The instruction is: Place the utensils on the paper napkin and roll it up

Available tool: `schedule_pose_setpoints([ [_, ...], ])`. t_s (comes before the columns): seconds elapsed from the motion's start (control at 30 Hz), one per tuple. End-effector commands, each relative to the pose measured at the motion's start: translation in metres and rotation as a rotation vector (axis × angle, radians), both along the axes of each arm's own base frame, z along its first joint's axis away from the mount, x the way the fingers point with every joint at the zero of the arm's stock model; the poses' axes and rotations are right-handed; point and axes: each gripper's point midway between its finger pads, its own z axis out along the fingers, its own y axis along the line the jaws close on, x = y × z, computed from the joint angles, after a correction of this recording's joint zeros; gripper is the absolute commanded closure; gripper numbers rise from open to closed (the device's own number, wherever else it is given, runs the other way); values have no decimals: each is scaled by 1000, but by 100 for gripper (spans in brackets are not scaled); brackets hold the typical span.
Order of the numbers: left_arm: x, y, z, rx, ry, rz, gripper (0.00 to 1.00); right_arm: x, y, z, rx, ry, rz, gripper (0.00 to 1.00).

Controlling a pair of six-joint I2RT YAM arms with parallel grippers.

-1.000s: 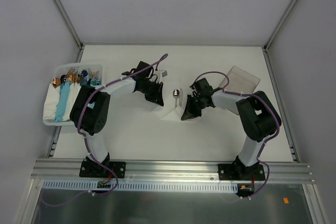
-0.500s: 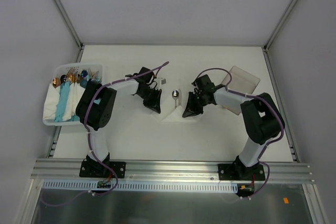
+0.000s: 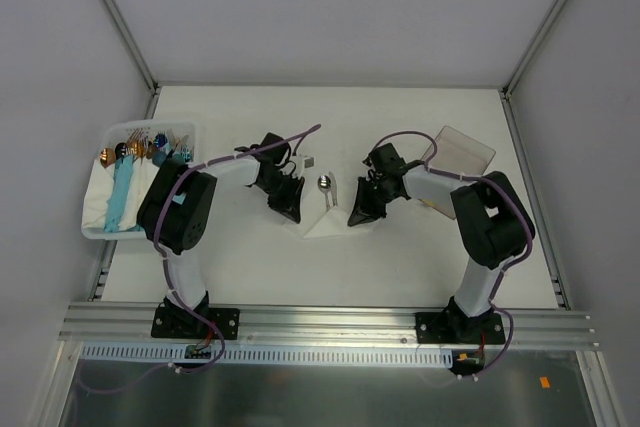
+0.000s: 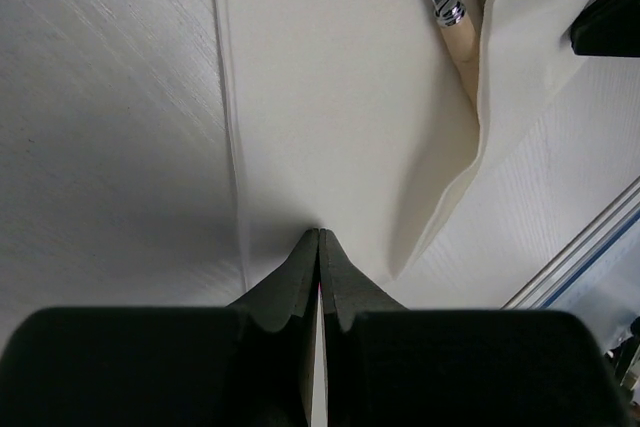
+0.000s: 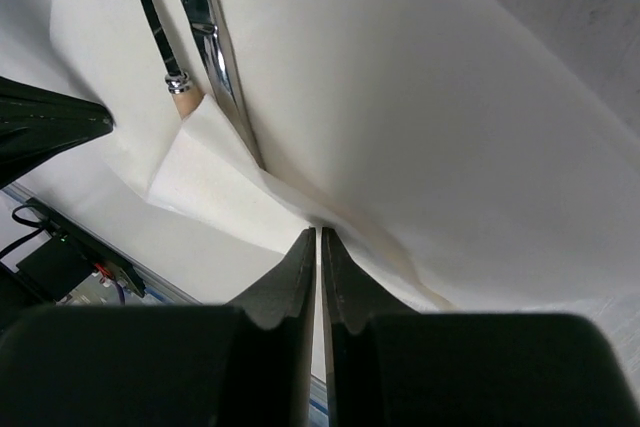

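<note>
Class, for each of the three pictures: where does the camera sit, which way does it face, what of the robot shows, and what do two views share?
Top: above and behind the arms, looking down on the table; both arms, left pincer and right pincer show.
Left wrist: on the left arm, looking along its shut pincer at the napkin; its own fingers show.
Right wrist: on the right arm, looking along its shut pincer at the napkin; its own fingers show.
Shared: both wrist views show the napkin and the utensils.
</note>
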Motion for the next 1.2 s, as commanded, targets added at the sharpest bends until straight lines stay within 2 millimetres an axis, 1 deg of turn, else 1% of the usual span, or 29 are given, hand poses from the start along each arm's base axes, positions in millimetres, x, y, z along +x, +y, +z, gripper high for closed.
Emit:
schedule_pose_setpoints([
  [0.0, -8, 14, 5, 38, -8, -21, 100, 2, 4, 3, -6, -20, 27, 92],
  [0.07, -5, 6, 20, -27, -19, -23, 99, 0, 4, -1, -14, -15, 30, 92],
  [0.1, -5, -4, 39, -93, -37, -39, 98, 0, 4, -2, -15, -13, 32, 92],
  [0.17, -2, -13, 58, -161, -68, -53, 96, -1, 4, -4, -20, -9, 36, 92],
  [0.2, -2, -17, 72, -193, -97, -65, 95, -2, 4, -5, -22, -6, 35, 92],
  [0.23, -2, -23, 81, -222, -86, -51, 95, -2, 4, -4, -23, -8, 36, 92],
  [0.3, -5, -29, 95, -257, -104, -65, 94, -2, 5, -6, -25, -8, 36, 92],
  [0.37, -9, -34, 98, -268, -102, -77, 94, -1, 5, -5, -25, -11, 34, 92],
  [0.43, -18, -41, 97, -268, -90, -98, 93, -1, 7, -5, -25, -11, 34, 92],
  [0.57, -26, -50, 87, -250, -71, -109, 93, -1, 7, -5, -25, -11, 35, 92],
  [0.63, -26, -57, 82, -243, -61, -104, 93, -1, 8, -5, -26, -7, 34, 92],
  [0.73, -18, -62, 72, -231, -39, -80, 93, -2, 7, -6, -30, -6, 33, 92],
  [0.87, -13, -63, 59, -210, -18, -72, 93, -1, 8, -5, -27, -8, 32, 92],
  [1.0, -11, -64, 43, -180, 2, -67, 93, -1, 8, -4, -26, -9, 32, 91],
  [1.17, -10, -66, 37, -173, 3, -57, 93, 0, 9, -5, -25, -9, 31, 89],
])
